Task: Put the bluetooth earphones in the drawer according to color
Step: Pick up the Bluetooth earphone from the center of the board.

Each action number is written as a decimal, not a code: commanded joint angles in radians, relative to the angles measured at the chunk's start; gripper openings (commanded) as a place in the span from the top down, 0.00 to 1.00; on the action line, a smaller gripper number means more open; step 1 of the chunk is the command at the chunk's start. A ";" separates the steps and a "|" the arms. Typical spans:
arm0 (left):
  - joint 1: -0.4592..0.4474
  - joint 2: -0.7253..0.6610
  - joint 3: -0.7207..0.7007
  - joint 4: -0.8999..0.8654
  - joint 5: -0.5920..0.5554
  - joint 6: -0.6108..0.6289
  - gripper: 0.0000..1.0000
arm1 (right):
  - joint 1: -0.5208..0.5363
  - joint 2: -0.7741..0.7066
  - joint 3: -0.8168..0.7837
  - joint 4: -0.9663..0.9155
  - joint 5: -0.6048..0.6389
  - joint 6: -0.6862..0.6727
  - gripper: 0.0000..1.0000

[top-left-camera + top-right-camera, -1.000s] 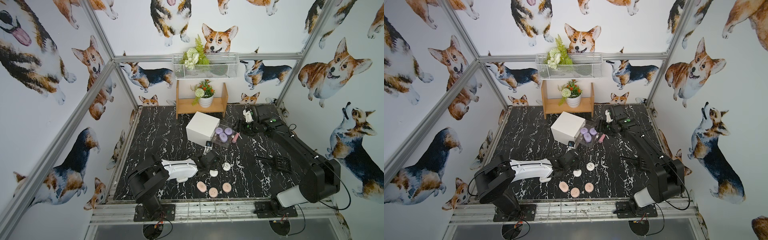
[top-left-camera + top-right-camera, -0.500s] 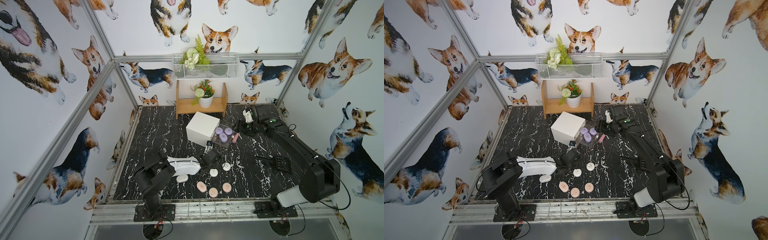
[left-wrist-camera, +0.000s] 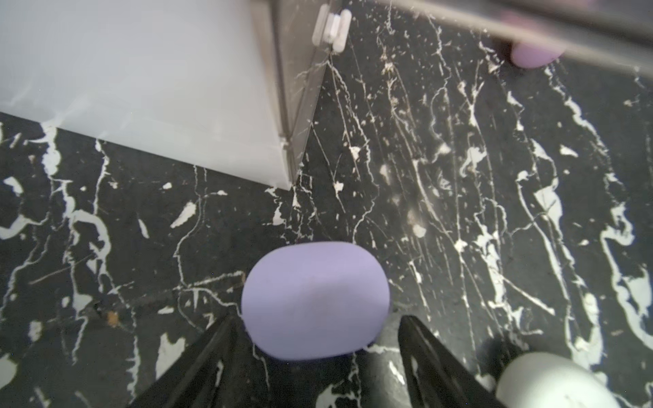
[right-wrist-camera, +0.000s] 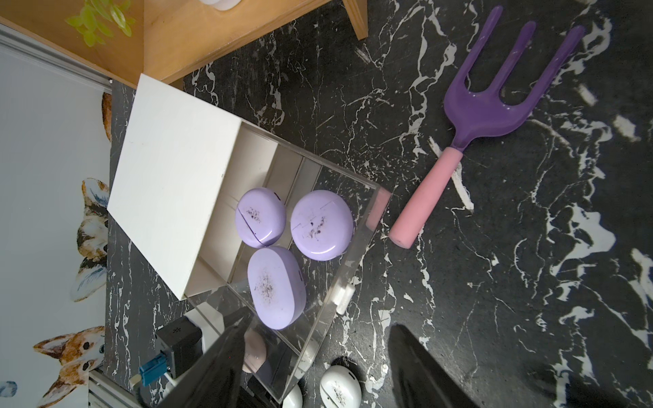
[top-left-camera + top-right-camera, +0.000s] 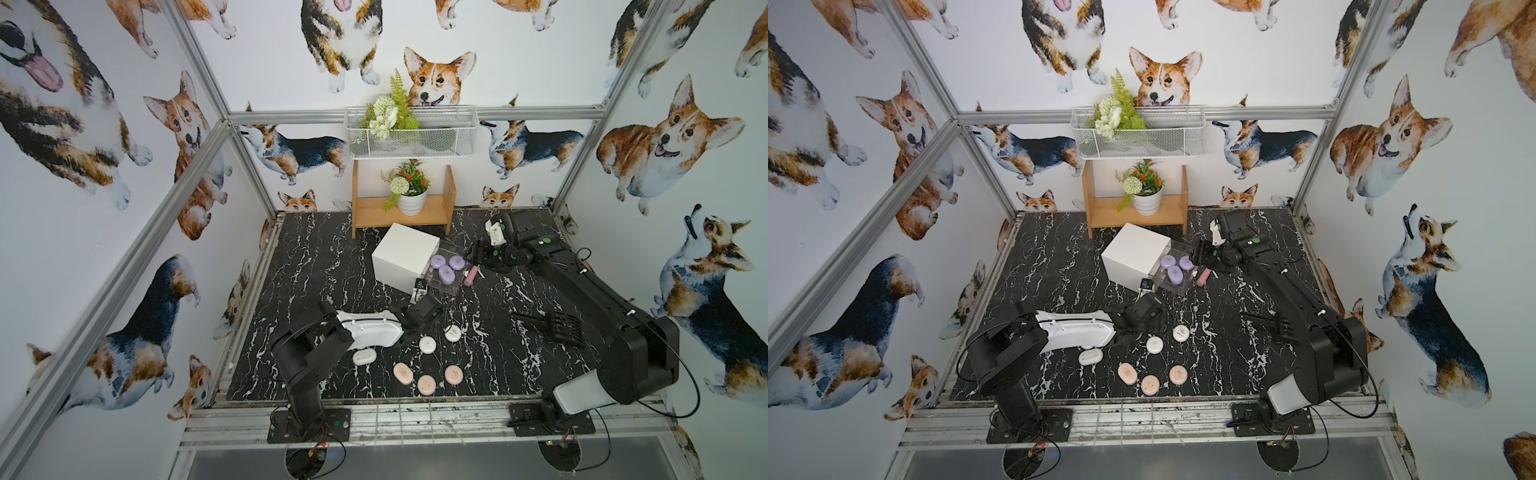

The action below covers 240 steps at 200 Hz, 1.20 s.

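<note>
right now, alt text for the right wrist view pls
Three lilac cases lie in the clear drawer pulled out of the white cabinet. A purple fork with a pink handle lies on the table beside it; the right gripper is open.

Both top views look steeply down from high above the front edge of the table (image 5: 316, 266), facing the back wall and the wooden shelf (image 5: 374, 216). They are far off, take in the whole tabletop, and differ only by a slight sideways shift. The left wrist camera sits very close over the tabletop, looking past the left arm's fingers (image 3: 205, 371) at a corner of the white cabinet (image 3: 141, 70). The right wrist camera hangs higher, looking down past the right arm's fingers (image 4: 219, 371) into the open drawer (image 4: 371, 212). All four views share the cabinet; the drawer and the toy fork (image 4: 487, 106) also show in both top views.
</note>
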 commanded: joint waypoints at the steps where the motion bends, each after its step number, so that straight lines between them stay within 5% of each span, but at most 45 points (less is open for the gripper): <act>1: 0.002 0.014 0.022 0.003 -0.013 0.008 0.22 | -0.001 0.002 0.007 0.011 -0.002 -0.012 0.30; 51: 0.008 0.048 0.057 -0.015 -0.019 0.011 0.24 | -0.001 0.008 0.010 0.013 -0.006 -0.012 0.30; 134: 0.011 0.036 0.056 -0.074 -0.045 0.013 0.44 | 0.000 0.017 0.019 0.012 -0.012 -0.014 0.30; 202: -0.008 -0.201 -0.069 -0.173 -0.080 -0.007 0.51 | -0.001 0.007 0.018 0.007 -0.010 -0.019 0.30; 240: -0.057 -0.362 0.011 -0.354 -0.101 0.013 0.51 | -0.002 -0.005 0.010 0.006 -0.005 -0.018 0.30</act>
